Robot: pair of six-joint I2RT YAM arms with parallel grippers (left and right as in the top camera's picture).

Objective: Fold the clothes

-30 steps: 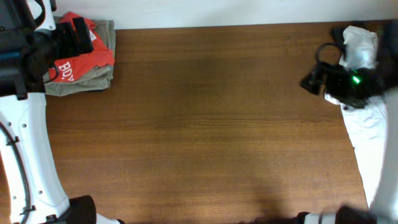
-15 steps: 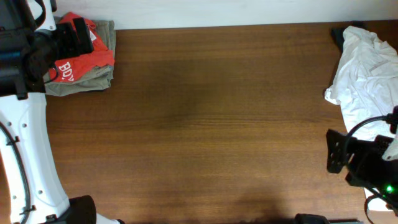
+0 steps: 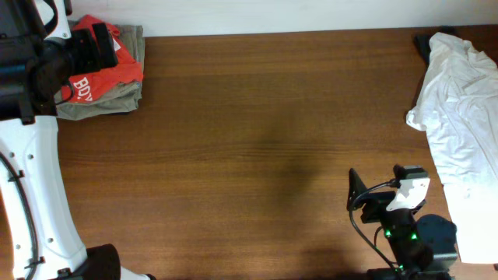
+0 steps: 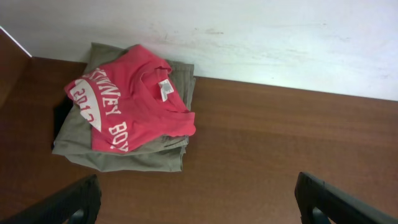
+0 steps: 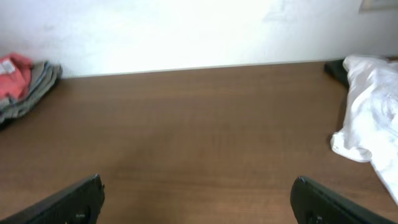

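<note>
The right arm has moved. 1 second ago it hung over the white cloth point(image 3: 459, 101) at the table's point(image 3: 257, 117) right edge. Half a second ago it was part-way down that edge, and now it sits at the table's near edge, right of centre. It carried nothing away, and the cloth lies crumpled at the right edge. The right gripper point(image 5: 202, 200) is spread wide and empty, with bare table between its 2 fingers. The left arm has not shifted across the 3 overhead views.

The shirt point(image 4: 134, 99) is in the table's far left corner, against the back edge. It is folded into a loose, uneven bundle with lettering and neck label facing up, and it rests on a folded olive garment point(image 4: 124, 158). By the look of it, this shirt's fold is done and it is stacked (whether the white cloth is meant to be next I cannot say). The right arm's retreat reads as resting or resetting rather than reaching.

The left gripper point(image 4: 205, 202) hovers over that same far left corner, fingers wide apart and holding nothing. In its wrist view the shirt lies ahead of the fingers and toward the left one, not between them and not touching them. The right gripper is well apart from the shirt, almost the whole table away.
</note>
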